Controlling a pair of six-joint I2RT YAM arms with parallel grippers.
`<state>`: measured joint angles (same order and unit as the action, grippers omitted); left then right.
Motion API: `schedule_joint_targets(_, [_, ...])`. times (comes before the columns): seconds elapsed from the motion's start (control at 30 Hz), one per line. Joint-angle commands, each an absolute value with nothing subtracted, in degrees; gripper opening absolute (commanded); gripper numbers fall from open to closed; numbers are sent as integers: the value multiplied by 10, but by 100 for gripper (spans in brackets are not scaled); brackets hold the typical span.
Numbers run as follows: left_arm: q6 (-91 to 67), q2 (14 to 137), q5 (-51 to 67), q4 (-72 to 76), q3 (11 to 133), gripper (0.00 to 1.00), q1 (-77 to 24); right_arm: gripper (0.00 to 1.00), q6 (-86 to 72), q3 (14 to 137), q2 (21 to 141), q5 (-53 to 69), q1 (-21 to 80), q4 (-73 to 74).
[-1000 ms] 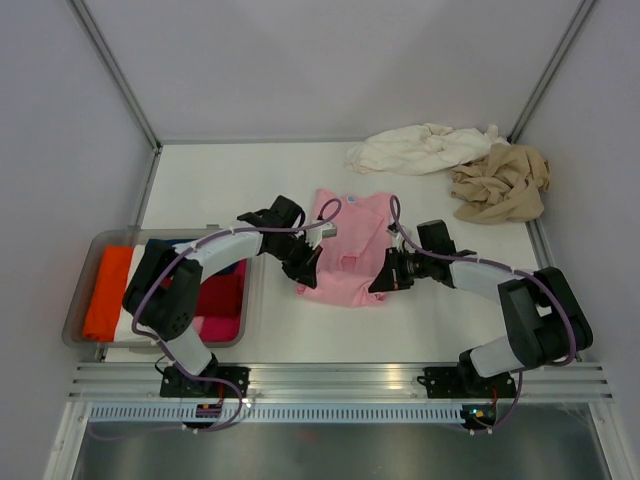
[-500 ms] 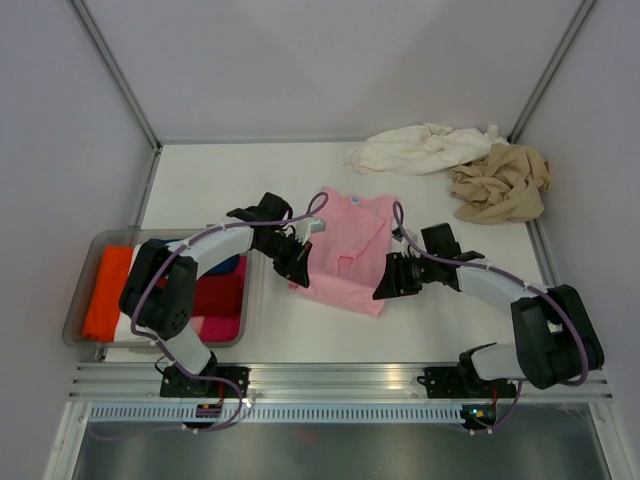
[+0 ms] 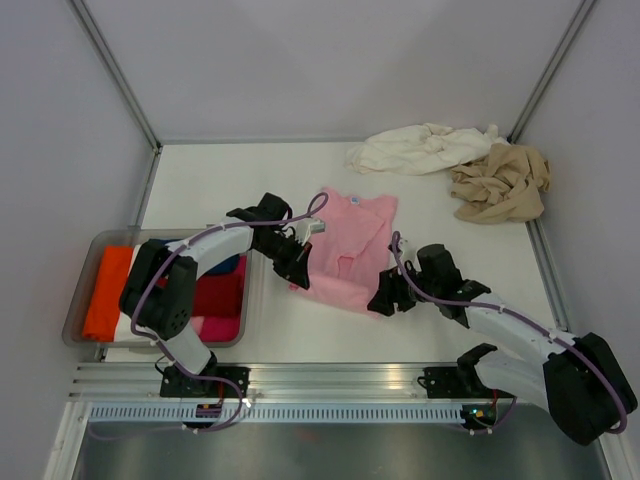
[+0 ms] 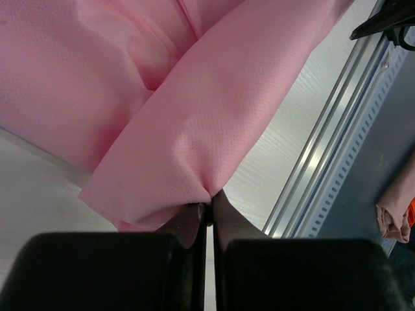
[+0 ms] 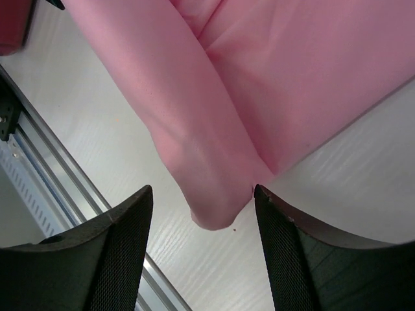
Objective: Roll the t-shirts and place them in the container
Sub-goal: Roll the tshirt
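— So, where is the pink t-shirt (image 3: 345,250) now?

— It's lying mid-table, partly folded, with its near hem drawn toward me in a soft doubled edge. That's a fold, not yet a roll.

— And your grippers?

— My left gripper (image 3: 296,265) is pressed together on the shirt's left near corner. The wrist view shows the cloth bunched right into the closed fingertips. My right gripper (image 3: 385,298) has just let go. A second ago it was pinching the right near corner. Now its fingers stand spread wide, and the folded edge lies free between them, touching neither as far as I can see. That arm has also drawn back toward the near rail (image 3: 340,378).

— What does that mean for the rolling?

— I judge the right side of this fold is set down and the left side isn't. With only one corner held, the hem could skew if I pull. Either the left should release or the right should grip again before any rolling turn.

— The other shirts?

— The cream-white t-shirt (image 3: 420,148) and the tan t-shirt (image 3: 500,185) are crumpled heaps, touching each other at the far right corner, neither rolled. The clear plastic tray (image 3: 72,310), holding folded orange and red cloth, sits at the left beside my left arm.
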<state>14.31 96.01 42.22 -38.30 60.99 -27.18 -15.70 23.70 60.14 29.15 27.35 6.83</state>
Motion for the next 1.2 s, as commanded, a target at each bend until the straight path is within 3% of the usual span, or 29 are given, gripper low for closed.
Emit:
schedule_joint_targets(0.0, [165,956,443,-393,623,2,-272,70,-179,236,632,236,299,-28])
schedule_joint_targets(0.2, [178,954,446,-400,619,2,-271,69,-192,214,678,243,303,-52])
schedule_joint_targets(0.27, [185,954,445,-403,619,2,-271,65,-196,210,692,250,304,-67])
schedule_joint_targets(0.3, [185,954,446,-406,620,2,-270,46,-197,214,697,266,304,-67])
schedule_joint_targets(0.4, [192,953,456,-420,621,2,-265,10,-193,227,709,327,304,-59])
schedule_joint_targets(0.53, [240,953,481,-459,619,2,-250,1,-165,239,735,459,292,-20])
schedule_joint_targets(0.67, [274,965,491,-502,625,2,-229,0,-162,273,799,523,233,55])
schedule_joint_targets(0.87, [256,971,477,-492,621,3,-219,2,-154,308,838,491,215,84])
schedule_joint_targets(1.17, [150,1048,385,-433,689,2,-219,39,-171,376,870,392,189,129])
